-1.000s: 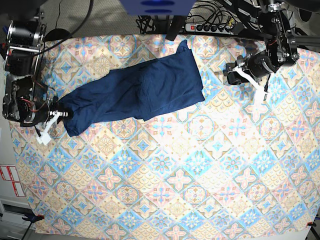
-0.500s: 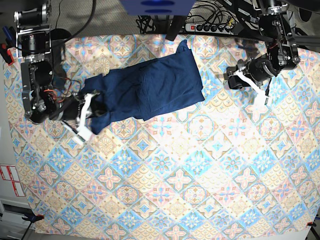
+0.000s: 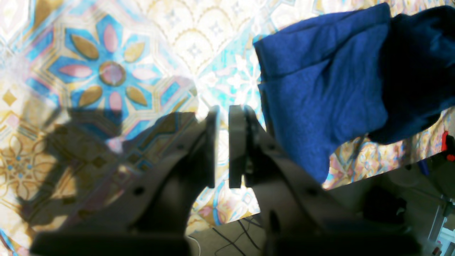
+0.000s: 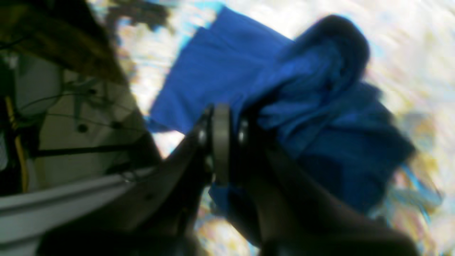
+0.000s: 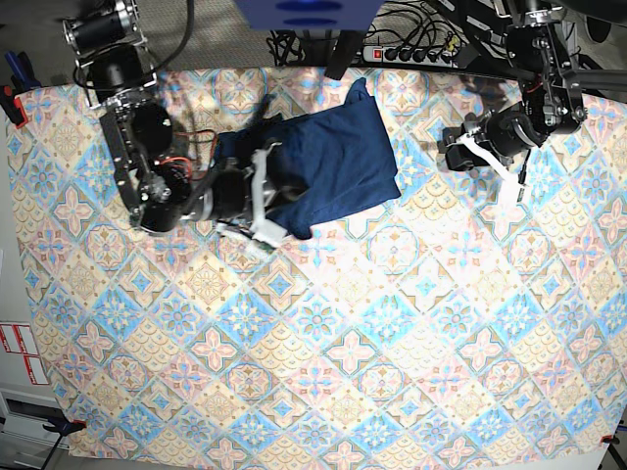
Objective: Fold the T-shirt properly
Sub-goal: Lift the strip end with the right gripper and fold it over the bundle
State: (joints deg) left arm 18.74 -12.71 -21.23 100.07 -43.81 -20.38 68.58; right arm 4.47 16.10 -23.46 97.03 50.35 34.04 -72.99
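The dark navy T-shirt (image 5: 338,157) lies bunched near the back of the table on the pastel tablecloth (image 5: 392,343). My right gripper (image 5: 263,201) is shut on the T-shirt's left end and holds it over the shirt's body. In the right wrist view, blue T-shirt fabric (image 4: 302,106) bulges from the right gripper (image 4: 222,110). My left gripper (image 5: 453,152) hovers to the right of the T-shirt, apart from it. In the left wrist view the left gripper (image 3: 223,110) has its pads almost together with nothing between them, and the T-shirt's edge (image 3: 320,89) lies to its right.
A power strip (image 5: 411,51) and cables lie just past the table's back edge. The tablecloth covers the whole table. The table's back edge and floor show in the left wrist view (image 3: 355,199).
My right gripper has carried the shirt's left end rightward over the shirt's body, so the cloth is now shorter and doubled. The left arm has hardly moved.
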